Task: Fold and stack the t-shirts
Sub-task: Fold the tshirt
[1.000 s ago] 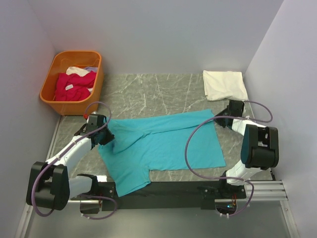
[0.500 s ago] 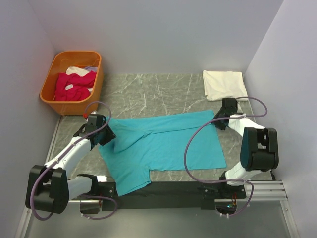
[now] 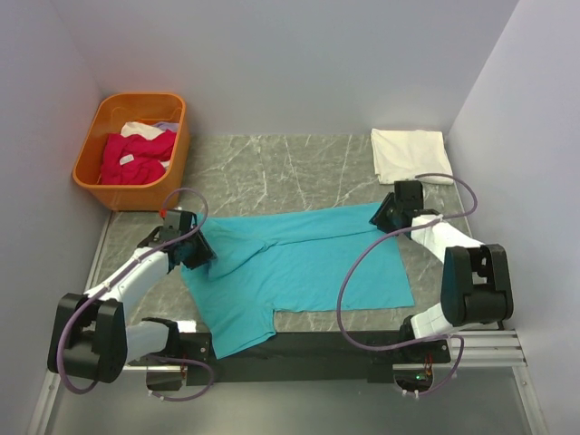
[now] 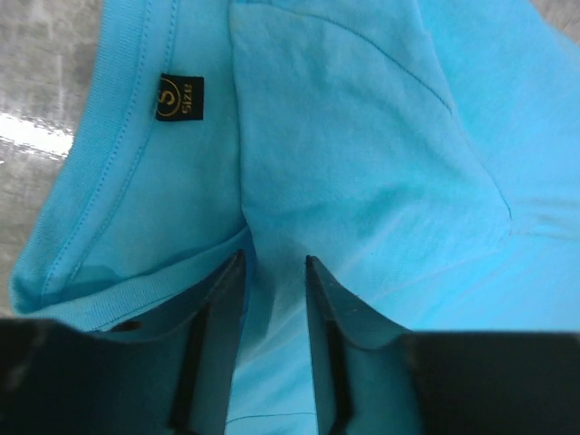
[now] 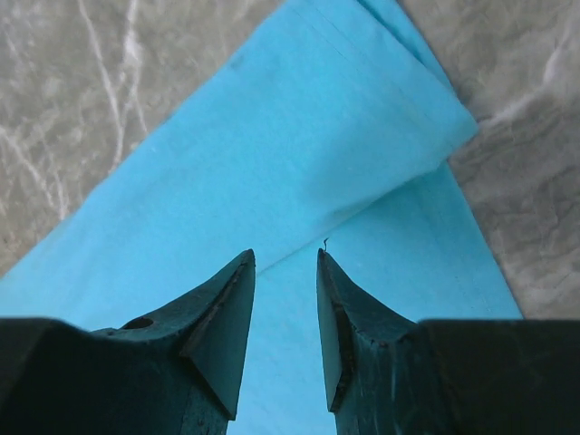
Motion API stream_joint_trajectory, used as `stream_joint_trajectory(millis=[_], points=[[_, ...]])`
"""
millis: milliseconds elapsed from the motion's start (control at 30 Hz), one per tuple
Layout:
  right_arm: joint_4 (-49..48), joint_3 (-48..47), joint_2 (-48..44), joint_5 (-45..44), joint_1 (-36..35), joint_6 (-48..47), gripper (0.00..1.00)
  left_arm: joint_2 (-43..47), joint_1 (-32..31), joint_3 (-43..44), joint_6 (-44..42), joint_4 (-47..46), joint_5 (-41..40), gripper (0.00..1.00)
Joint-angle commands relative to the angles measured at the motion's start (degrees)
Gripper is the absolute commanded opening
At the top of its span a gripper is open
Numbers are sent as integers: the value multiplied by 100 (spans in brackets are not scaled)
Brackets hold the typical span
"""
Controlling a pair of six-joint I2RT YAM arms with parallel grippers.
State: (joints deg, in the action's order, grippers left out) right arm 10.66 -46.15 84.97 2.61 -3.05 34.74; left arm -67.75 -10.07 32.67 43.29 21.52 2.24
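A turquoise-teal t-shirt (image 3: pixel 299 263) lies spread on the marble table, its upper edge folded over itself. My left gripper (image 3: pixel 201 254) sits low over its collar end. In the left wrist view the left gripper (image 4: pixel 274 263) is open, with cloth showing in the narrow gap and the dark neck label (image 4: pixel 178 97) ahead to the left. My right gripper (image 3: pixel 381 216) hovers at the shirt's far right corner. In the right wrist view the right gripper (image 5: pixel 285 256) is open and holds nothing, just above the fold edge of the teal t-shirt (image 5: pixel 299 154). A folded white t-shirt (image 3: pixel 412 156) rests at the back right.
An orange plastic basket (image 3: pixel 179 136) stands at the back left with magenta-pink t-shirts (image 3: pixel 136 156) and something white inside. Bare marble table (image 3: pixel 272 172) stretches behind the teal shirt. Grey walls close in on three sides, and the arm bases and cables sit along the near edge.
My right gripper has opened and swung left and back onto the shirt's far right corner. The left gripper has opened a little and shifted only slightly. The shirt lies much as before.
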Motion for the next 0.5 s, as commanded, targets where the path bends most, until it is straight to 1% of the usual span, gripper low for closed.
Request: stream_joint_trajectory(millis=[0, 33, 67, 167, 200, 233, 400, 433, 467], points=[[-248, 194, 125, 117, 41, 173, 41, -37, -66, 73, -110, -69, 163, 37], [-239, 212, 169, 117, 50, 173, 41, -46, -66, 73, -110, -69, 163, 34], [-213, 220, 221, 117, 85, 173, 41, -63, -66, 91, -127, -60, 145, 28], [-108, 186, 283, 108, 164, 191, 41, -55, -75, 100, -110, -43, 75, 17], [-64, 142, 353, 99, 199, 191, 40, -37, -75, 108, -119, -42, 49, 7], [15, 115, 397, 73, 208, 191, 41, -20, -75, 117, -110, -25, 14, 1], [138, 89, 600, 90, 279, 226, 40, 86, -66, 327, -189, 255, -206, 1], [121, 106, 608, 99, 479, 226, 40, 121, -66, 380, -233, 309, -389, 1], [112, 132, 617, 108, 507, 235, 40, 139, -57, 433, -268, 361, -452, 1]])
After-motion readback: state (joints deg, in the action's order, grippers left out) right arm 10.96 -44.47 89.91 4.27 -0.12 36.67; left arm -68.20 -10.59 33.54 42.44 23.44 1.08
